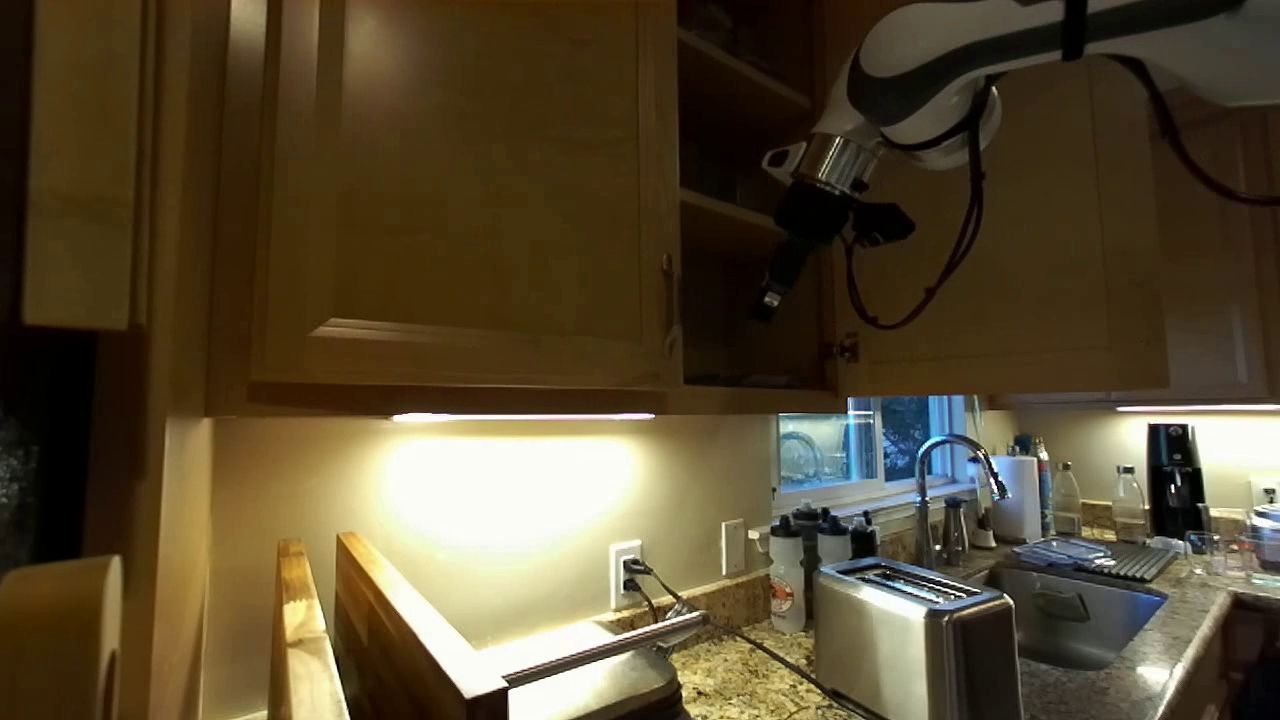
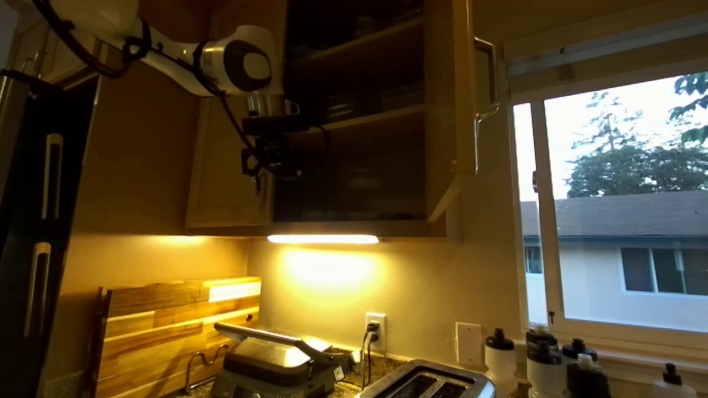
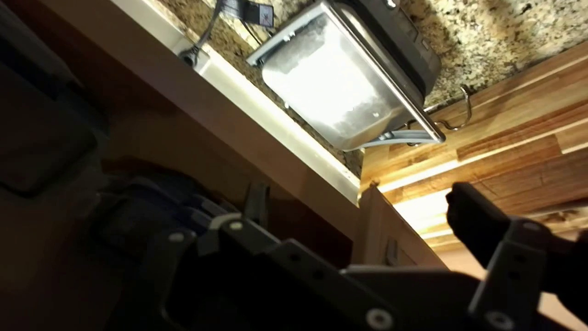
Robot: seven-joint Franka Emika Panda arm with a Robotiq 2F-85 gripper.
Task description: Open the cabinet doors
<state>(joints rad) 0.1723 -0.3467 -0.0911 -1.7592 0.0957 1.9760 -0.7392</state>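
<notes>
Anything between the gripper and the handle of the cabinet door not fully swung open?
Can't tell: in the wrist view, no handle shows clearly between the open gripper's fingers, and depth is hard to judge.

In both exterior views a strip light (image 2: 323,239) bleaches the wall (image 2: 326,270); the shelves (image 2: 370,118) are dim. Daylight fills the window (image 2: 608,210), right. In the wrist view, the grill (image 3: 326,82) glares, the hand (image 3: 359,197) dark.

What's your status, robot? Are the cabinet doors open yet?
Gripper open, nothing held. One cabinet door swung open; the other cabinet door looks partly open. Tall side panel beside it might limit its swing.
</notes>
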